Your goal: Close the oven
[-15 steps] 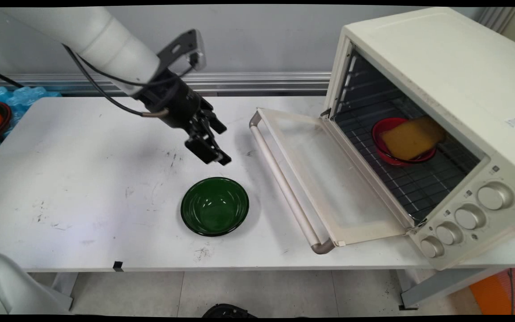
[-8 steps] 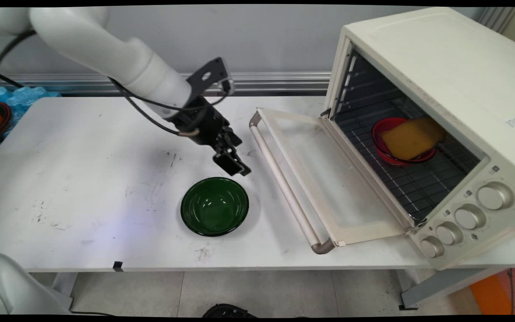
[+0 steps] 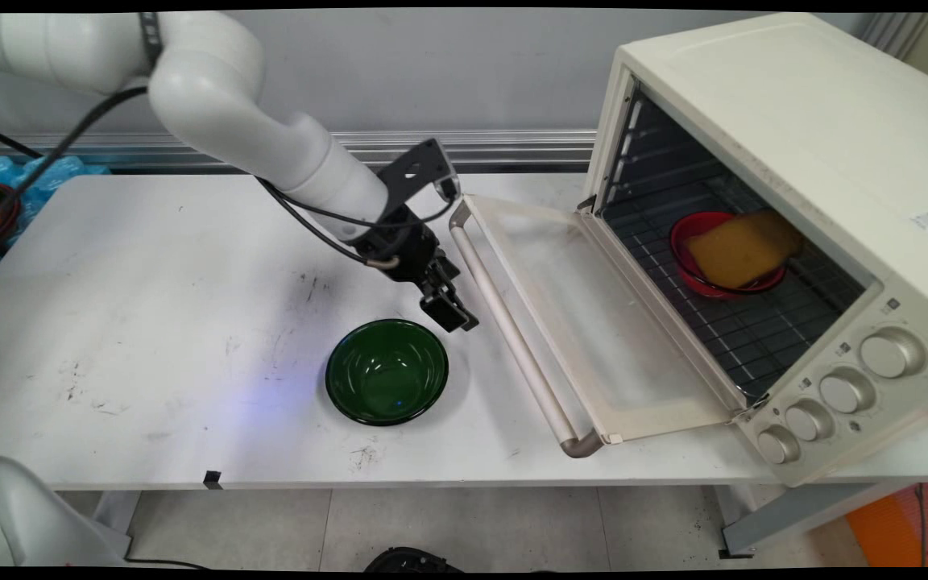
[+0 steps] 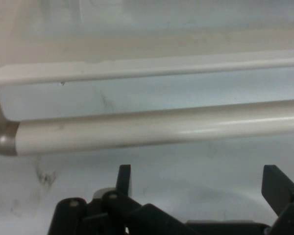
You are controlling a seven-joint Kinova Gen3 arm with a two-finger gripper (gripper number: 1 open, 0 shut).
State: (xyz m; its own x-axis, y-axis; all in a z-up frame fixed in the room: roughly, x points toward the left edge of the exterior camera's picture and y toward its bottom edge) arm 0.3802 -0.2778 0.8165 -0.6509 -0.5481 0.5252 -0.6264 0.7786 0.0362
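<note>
- The gripper (image 3: 449, 311) hangs low over the white table (image 3: 150, 322), pointing down and toward the oven's open door.
- In the hand view the gripper (image 4: 198, 183) has its two fingers (image 4: 124, 180) spread wide apart, with nothing between them.
- The door's handle bar (image 3: 504, 322) lies just beside the gripper, on its right in the main view; the two look apart, not touching.
- In the hand view the handle bar (image 4: 157, 128) runs across just ahead of the fingertips, with bare table showing between bar and fingers.
- A green bowl (image 3: 387, 370) sits upright on the table just below and to the left of the gripper in the main view, near it but not touched.
- The toaster oven (image 3: 786, 161) stands at the table's right end, its door (image 3: 593, 322) folded down flat toward the gripper.
- Inside, on the wire rack (image 3: 762, 330), rests a red bowl (image 3: 685, 238) with a yellow sponge-like slab (image 3: 742, 246) lying tilted across it.
- Black cables (image 3: 311, 221) loop along the arm's wrist.
</note>
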